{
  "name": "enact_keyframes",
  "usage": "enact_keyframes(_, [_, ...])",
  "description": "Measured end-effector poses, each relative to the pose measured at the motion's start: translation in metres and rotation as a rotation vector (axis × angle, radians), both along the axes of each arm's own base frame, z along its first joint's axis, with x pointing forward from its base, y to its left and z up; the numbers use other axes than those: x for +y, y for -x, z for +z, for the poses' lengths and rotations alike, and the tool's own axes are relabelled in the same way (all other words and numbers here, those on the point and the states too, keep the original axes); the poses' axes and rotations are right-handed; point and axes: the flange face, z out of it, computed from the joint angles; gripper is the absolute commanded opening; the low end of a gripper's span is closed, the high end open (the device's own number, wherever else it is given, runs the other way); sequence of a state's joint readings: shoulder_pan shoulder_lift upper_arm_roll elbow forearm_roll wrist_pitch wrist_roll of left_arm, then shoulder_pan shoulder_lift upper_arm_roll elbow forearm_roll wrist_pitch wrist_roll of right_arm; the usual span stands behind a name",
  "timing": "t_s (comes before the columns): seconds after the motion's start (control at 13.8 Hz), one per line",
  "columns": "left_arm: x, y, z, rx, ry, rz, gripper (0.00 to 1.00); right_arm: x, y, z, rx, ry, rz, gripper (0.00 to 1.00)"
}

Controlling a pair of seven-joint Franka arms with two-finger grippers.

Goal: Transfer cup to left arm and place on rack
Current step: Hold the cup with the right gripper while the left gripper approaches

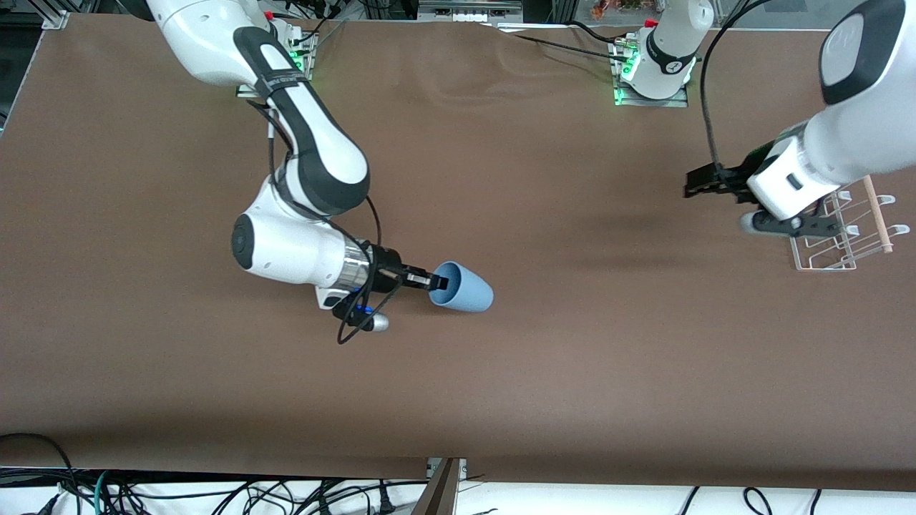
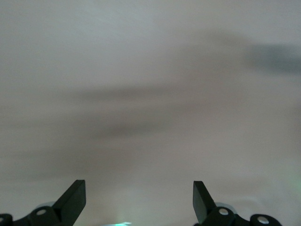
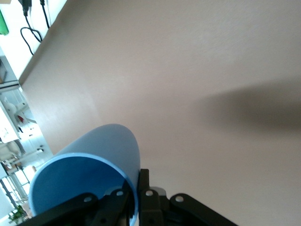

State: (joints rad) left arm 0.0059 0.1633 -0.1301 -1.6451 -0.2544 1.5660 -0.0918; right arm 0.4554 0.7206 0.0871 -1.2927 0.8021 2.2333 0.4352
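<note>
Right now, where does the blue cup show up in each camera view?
Front view: the cup is mid-table on its side, its rim pinched by the right gripper.
Left wrist view: not in it; only the open left gripper over bare table.
Right wrist view: the cup fills the lower corner, mouth toward the camera.
Shared landmark: the brown table.

The table is covered in a matt brown cloth-like sheet, faintly rippled near the robots' edge; the cup is seen as smooth matt light-blue plastic; the rack is formed of glossy white-coated wire, with one bare pale wooden dowel; the fingers of the left gripper are matt black plastic.
</note>
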Motion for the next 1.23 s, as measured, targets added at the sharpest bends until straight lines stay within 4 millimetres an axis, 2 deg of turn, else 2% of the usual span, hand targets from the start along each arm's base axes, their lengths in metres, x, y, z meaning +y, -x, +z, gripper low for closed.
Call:
enact_keyframes(0.14, [-0.011, -0.012, -0.035, 0.074, 0.114, 0.024, 1.0, 0.021, 0.01, 0.001, 0.007, -0.005, -0.024, 0.0])
enact_keyframes(0.29, [-0.024, -0.022, -0.058, 0.106, 0.293, 0.003, 1.0, 0.039, 0.02, 0.002, 0.012, -0.007, -0.039, 0.0])
enact_keyframes(0.51, [-0.034, -0.036, -0.08, 0.074, 0.525, -0.038, 1.0, 0.055, 0.029, 0.001, 0.029, -0.031, -0.058, 0.0])
enact_keyframes(0.8, [-0.033, -0.05, -0.105, 0.007, 0.669, -0.082, 1.0, 0.068, 0.035, 0.01, 0.045, -0.083, -0.061, 0.0])
enact_keyframes(0.94, [-0.032, -0.057, -0.121, -0.08, 0.737, -0.162, 1.0, 0.074, 0.038, 0.013, 0.047, -0.093, -0.054, 0.0])
enact_keyframes(1.09, [-0.034, -0.065, -0.119, -0.204, 0.777, -0.294, 1.0, 0.08, 0.043, 0.015, 0.062, -0.105, -0.052, 0.0])
enact_keyframes(1.23, [-0.041, -0.071, -0.103, -0.304, 0.802, -0.414, 1.0, 0.09, 0.049, 0.021, 0.078, -0.12, -0.051, 0.0])
